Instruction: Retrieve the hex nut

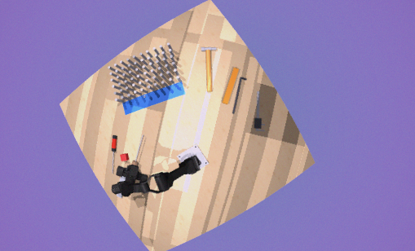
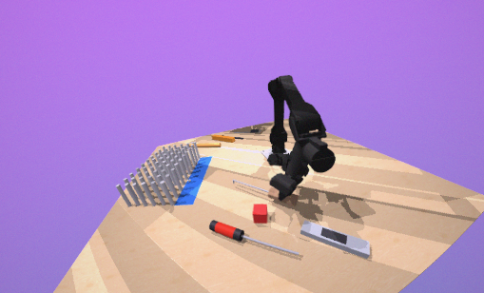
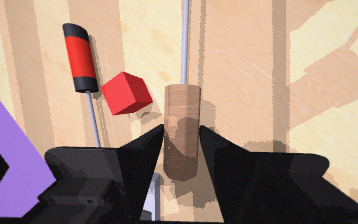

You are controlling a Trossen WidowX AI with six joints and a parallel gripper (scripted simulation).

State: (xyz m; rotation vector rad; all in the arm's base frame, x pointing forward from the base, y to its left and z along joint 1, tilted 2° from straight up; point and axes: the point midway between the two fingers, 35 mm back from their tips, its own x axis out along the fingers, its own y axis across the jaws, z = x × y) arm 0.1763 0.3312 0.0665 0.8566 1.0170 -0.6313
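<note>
The gripper [image 1: 134,165] [image 2: 280,194] [image 3: 182,130] is shut on the wooden handle of a thin metal rod tool [image 1: 140,147] [image 2: 250,185] [image 3: 182,107]. The tool is low over the table, its shadow close beside it; whether it touches the table is unclear. Its rod points towards the spacer side, and its tip is outside the field. The metal spacers [image 1: 139,71] [image 2: 155,173] stand in rows at the back left in the top view. The blue taped strip [image 1: 130,109] [image 2: 191,192] runs along their front. I cannot make out the hex nut in any view.
Left of the held tool lie a red cube [image 1: 124,157] [image 2: 260,213] [image 3: 126,93] and a red-black screwdriver [image 1: 114,143] [image 2: 226,230] [image 3: 81,57]. A grey bar [image 2: 358,244] lies near the hand. A hammer [image 1: 209,71], an orange bar [image 1: 231,85], a black hooked rod [image 1: 237,95] and a dark-ended tool [image 1: 258,123] lie farther right.
</note>
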